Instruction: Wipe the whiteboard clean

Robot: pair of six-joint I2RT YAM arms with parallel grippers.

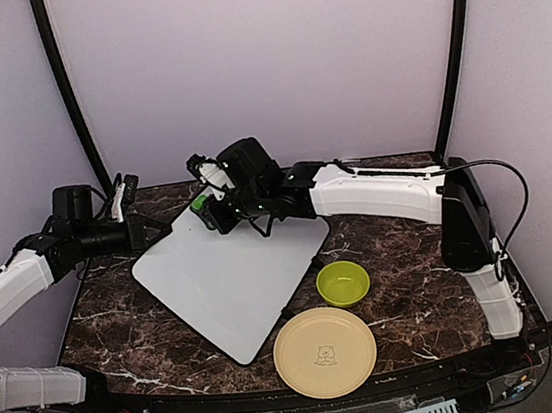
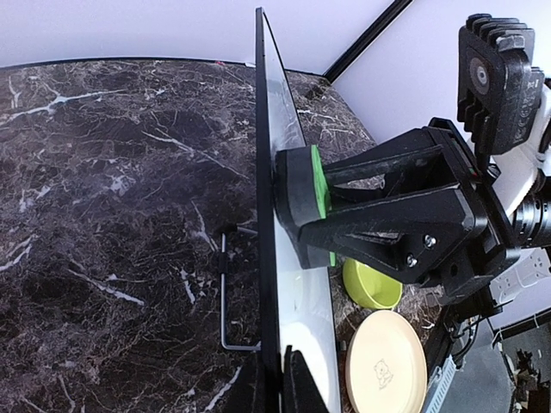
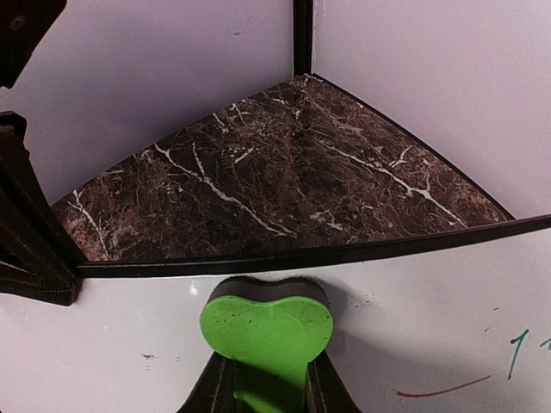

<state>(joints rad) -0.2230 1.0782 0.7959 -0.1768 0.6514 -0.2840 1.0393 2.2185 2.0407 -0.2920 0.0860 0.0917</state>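
The whiteboard (image 1: 229, 278), white with a thin black rim, is propped at a tilt on the marble table. My left gripper (image 1: 146, 232) is shut on its left rim; in the left wrist view the board (image 2: 269, 215) shows edge-on between my fingers (image 2: 303, 387). My right gripper (image 1: 218, 212) is shut on a green heart-shaped eraser (image 1: 198, 204). The eraser's dark felt presses on the board near its top edge (image 3: 267, 331). A red stroke (image 3: 443, 389) and teal marks (image 3: 516, 348) show on the board (image 3: 413, 301) to the eraser's right.
A lime green bowl (image 1: 343, 283) and a round beige plate (image 1: 324, 352) sit on the table at the board's lower right. A wire stand (image 2: 224, 292) sits behind the board. Purple walls close in the back and sides.
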